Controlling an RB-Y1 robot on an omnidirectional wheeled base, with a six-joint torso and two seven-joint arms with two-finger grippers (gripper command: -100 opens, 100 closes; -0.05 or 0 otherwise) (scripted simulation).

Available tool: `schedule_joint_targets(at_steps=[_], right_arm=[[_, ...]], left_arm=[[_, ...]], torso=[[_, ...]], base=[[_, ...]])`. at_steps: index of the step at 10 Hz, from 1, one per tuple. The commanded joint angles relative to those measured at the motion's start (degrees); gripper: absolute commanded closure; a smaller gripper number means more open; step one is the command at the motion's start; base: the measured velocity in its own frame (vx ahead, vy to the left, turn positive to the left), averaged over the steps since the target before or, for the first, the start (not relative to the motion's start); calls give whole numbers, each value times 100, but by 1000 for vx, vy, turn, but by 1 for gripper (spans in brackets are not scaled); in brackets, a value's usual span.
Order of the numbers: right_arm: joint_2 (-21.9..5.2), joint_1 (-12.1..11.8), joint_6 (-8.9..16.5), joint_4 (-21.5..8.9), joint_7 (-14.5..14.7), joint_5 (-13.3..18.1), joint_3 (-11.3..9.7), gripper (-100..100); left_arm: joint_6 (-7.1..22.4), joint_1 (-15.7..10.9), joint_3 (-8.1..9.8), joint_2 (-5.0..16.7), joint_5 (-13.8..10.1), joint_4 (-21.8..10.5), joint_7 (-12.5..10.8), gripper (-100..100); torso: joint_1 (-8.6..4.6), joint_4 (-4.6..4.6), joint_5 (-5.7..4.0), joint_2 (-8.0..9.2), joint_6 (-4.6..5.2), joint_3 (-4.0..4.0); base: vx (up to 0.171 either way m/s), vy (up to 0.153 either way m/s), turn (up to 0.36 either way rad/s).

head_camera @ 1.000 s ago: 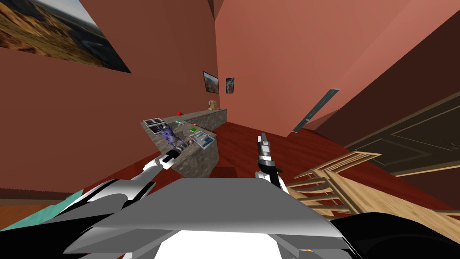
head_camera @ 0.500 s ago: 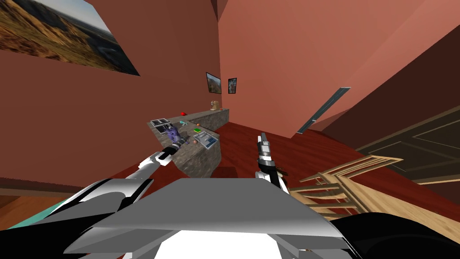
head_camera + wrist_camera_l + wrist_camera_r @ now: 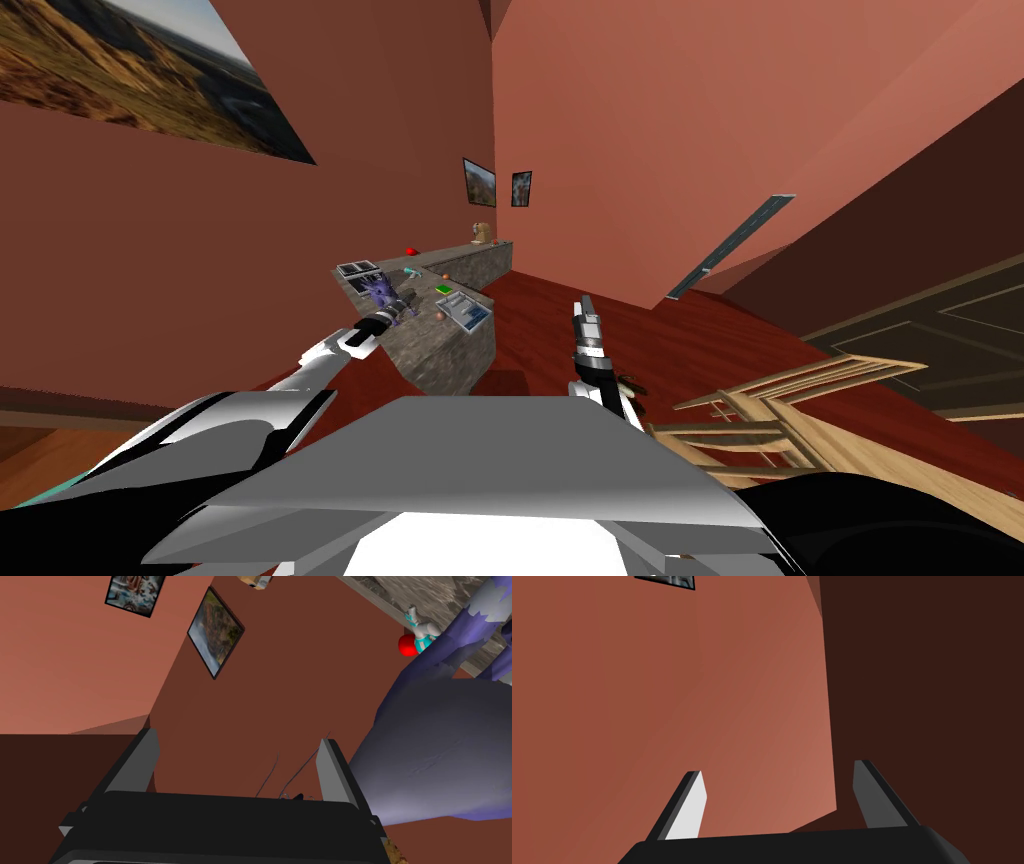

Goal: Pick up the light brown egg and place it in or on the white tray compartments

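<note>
No legible text or labels anywhere.

The L-shaped tabletop [image 3: 445, 352] is mottled grey stone. On it lie a purple plush toy [image 3: 380, 291], a flat dark panel with a pale rim [image 3: 357, 269] and a small green block [image 3: 444, 290]. A white compartmented tray [image 3: 466, 313] has a light brown egg [image 3: 440, 316] just beside it. A red ball [image 3: 411, 250] and a tan object [image 3: 481, 233] lie farther along.

The right end effector [image 3: 778, 768] stands open. Its 2 thin fingers [image 3: 688, 813] rise from the dark body along the edge, well apart, one lit pale and the other in dark grey shade.
</note>
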State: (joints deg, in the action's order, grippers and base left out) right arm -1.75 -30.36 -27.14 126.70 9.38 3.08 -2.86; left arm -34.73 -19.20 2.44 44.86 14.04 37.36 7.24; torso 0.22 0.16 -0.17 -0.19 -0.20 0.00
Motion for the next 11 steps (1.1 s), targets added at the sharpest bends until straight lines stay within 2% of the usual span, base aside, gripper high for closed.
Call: schedule_joint_targets(at_steps=[1,2,4,5,7,9,10,11], right_arm=[[0,0,0,0,0,0,0,0],[0,0,0,0,0,0,0,0],[2,1,0,0,0,0,-2,0],[3,2,0,0,0,0,-3,0],[1,1,0,0,0,0,-1,0],[1,1,0,0,0,0,-1,0],[2,2,0,0,0,0,-2,0],[1,1,0,0,0,0,-1,0]], left_arm=[[-144,-91,108,167,37,3,-9,-100],[-45,40,-85,56,132,-79,-40,-100],[60,111,-219,-56,144,-142,-49,-100],[60,111,-219,-56,144,-142,-49,-100],[97,133,-265,-94,145,-163,-51,-100],[279,239,-489,-281,148,-269,-59,-100],[279,239,-489,-281,148,-269,-59,-100],[397,325,-635,-411,159,-352,-61,-100]], torso=[[0,0,0,0,0,0],[1,4,-6,-3,-5,1],[-73,10,-20,30,0,19],[-89,14,-25,41,-2,26],[-32,13,-17,28,-3,20],[-32,11,-13,30,-1,20],[-49,14,-16,40,-2,25],[-46,14,-19,36,-4,24]], base=[[37,35,47],[3,-71,-65],[-75,-189,-70],[-48,-116,1],[-22,-10,-9],[-61,-75,-97],[-53,-82,-18],[7,-64,-70]])
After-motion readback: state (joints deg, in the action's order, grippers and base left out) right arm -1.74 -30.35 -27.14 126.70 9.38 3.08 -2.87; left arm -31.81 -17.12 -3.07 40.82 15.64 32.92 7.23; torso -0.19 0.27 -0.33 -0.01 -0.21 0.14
